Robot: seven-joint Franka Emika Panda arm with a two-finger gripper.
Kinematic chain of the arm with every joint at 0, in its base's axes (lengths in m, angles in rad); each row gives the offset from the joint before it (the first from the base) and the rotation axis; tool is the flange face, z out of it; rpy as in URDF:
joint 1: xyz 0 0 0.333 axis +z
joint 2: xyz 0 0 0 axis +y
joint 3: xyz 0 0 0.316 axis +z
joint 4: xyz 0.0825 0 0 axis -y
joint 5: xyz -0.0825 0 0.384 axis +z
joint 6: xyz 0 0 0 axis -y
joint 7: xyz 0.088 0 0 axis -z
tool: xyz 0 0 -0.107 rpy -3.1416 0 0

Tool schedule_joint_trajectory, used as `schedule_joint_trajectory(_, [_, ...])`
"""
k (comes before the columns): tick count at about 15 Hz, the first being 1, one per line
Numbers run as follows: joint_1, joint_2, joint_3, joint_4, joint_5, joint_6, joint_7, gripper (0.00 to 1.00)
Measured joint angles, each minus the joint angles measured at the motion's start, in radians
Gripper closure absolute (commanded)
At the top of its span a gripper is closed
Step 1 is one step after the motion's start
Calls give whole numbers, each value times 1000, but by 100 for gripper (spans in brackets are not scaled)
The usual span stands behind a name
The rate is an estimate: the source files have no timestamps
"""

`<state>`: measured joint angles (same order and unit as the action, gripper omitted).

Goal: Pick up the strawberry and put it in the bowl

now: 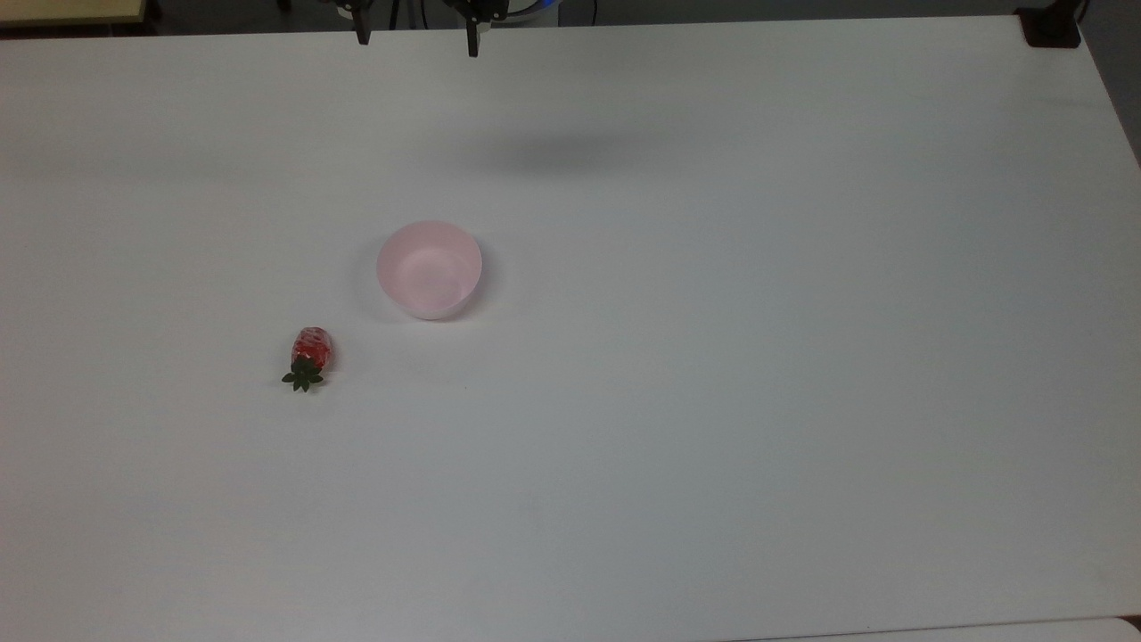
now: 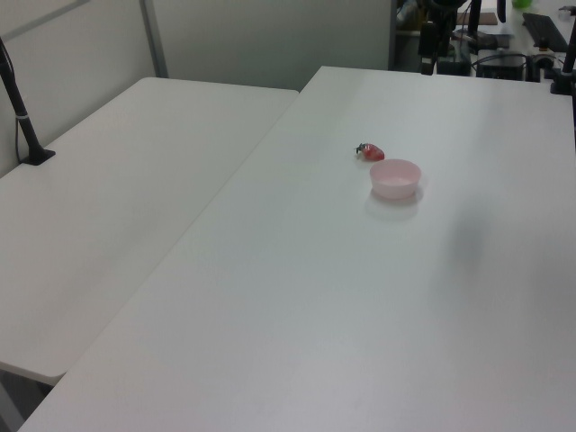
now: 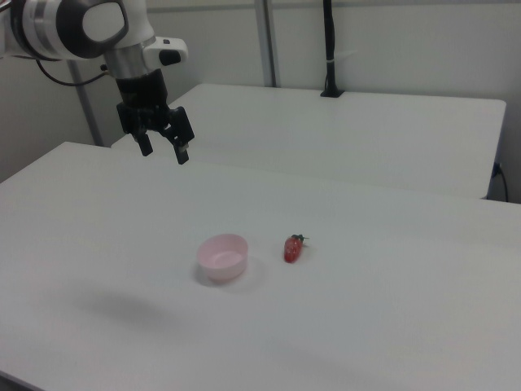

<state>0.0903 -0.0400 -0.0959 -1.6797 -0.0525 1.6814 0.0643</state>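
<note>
In the top view, the strawberry lies on its side on the white table, green cap toward the near edge, down and to the top view's left of the pink bowl, near it but apart. The bowl stands upright and holds nothing. The gripper shows at the far edge, its two fingers spread apart with nothing between them.

In the left view, the strawberry sits just beyond the bowl, on the far side. A second table adjoins on the left view's left.

In the right view, the gripper hangs open above the table, far-left of the bowl; the strawberry lies to the right view's right of the bowl. No writing can be read.
</note>
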Motion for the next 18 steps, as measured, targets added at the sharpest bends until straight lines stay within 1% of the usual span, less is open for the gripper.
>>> schedule_joint_trajectory(12, [-6,0,0,0,0,0,-9,0])
schedule_joint_trajectory(14, [-15,2,0,-1,-1,0,-84,0])
schedule_joint_trajectory(15, [-31,9,-1,-2,-2,1,-164,0])
schedule_joint_trajectory(17, [-88,31,-4,-3,-2,48,-311,0])
schedule_joint_trajectory(18, [-120,47,-8,-4,-2,91,-352,0])
